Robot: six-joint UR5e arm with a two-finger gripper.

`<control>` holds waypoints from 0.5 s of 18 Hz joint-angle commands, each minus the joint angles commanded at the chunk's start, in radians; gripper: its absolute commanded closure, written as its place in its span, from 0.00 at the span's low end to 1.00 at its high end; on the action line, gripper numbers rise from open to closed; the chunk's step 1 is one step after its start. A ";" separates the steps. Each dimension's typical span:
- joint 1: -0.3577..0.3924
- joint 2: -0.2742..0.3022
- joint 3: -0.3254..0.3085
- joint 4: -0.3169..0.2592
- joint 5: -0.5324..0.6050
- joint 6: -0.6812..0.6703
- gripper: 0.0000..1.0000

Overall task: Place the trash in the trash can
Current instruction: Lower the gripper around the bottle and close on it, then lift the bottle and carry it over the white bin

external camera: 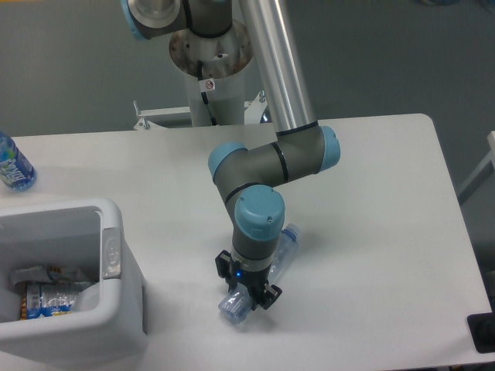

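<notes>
Near the table's (371, 193) front edge, the gripper (247, 291) had its fingers clamped on the crushed bottle (267, 272), which lay on the tabletop. The bin (116, 309) sat at the front left corner, trash (46, 292) visible inside. A blue-label bottle (11, 164) stood at the left edge

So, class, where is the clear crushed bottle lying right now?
The crushed bottle lies on the white table, near its front edge and right of the bin, directly under the claw, whose fingers straddle it.
</notes>
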 joint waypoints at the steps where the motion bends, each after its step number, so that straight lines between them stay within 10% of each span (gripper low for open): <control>1: 0.000 0.000 0.000 0.000 0.000 0.000 0.41; 9: 0.000 -0.011 0.055 0.002 -0.006 -0.046 0.41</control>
